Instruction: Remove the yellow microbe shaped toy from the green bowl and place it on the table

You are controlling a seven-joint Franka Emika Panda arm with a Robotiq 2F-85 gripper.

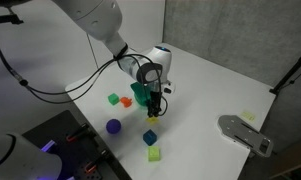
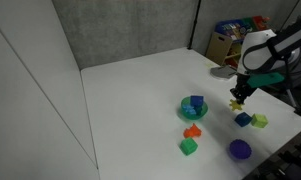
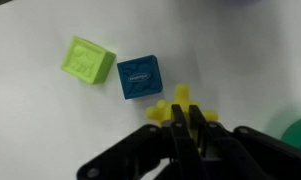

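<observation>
My gripper (image 3: 180, 128) is shut on the yellow microbe shaped toy (image 3: 178, 108), whose pale-yellow lobes stick out past the fingertips. It holds the toy low over the white table (image 3: 40, 120), next to a blue cube (image 3: 139, 77). In both exterior views the gripper (image 1: 152, 108) (image 2: 238, 96) is beside the green bowl (image 1: 139, 93) (image 2: 193, 108), not over it, and the toy (image 2: 235, 103) hangs under the fingers. The bowl's rim shows at the right edge of the wrist view (image 3: 297, 130). A blue piece still lies in the bowl.
A yellow-green cube (image 3: 87, 60) lies by the blue cube (image 2: 243, 119). A purple ball (image 1: 113, 126), an orange piece (image 1: 126, 101) and a small green cube (image 1: 113, 98) lie near the bowl. A grey device (image 1: 245, 135) sits at the table's edge.
</observation>
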